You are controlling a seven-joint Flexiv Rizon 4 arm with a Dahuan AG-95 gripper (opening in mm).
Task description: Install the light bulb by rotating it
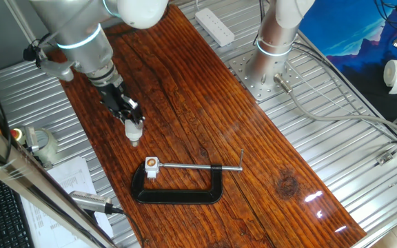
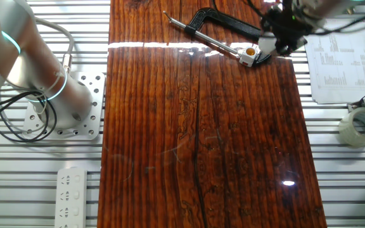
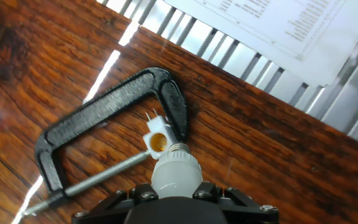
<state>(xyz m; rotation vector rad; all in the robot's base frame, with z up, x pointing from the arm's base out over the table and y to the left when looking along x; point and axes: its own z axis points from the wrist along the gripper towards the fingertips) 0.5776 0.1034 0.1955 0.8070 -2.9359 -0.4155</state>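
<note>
Gripper (image 1: 132, 126) was clamped on the light bulb (image 1: 134, 131), held above the board at frame centre-left. Socket block (image 1: 151, 164) in the C-clamp (image 1: 178, 186) sat empty lower down; insertion and rotation were left.

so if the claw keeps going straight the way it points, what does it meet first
Most likely the white socket block held in the black C-clamp: the light bulb in the claw points base-first at its copper hole. The gap between them is hard to judge.

Black C-clamp (image 1: 178, 184) rings the socket block (image 1: 151, 164); open wood elsewhere.
</note>
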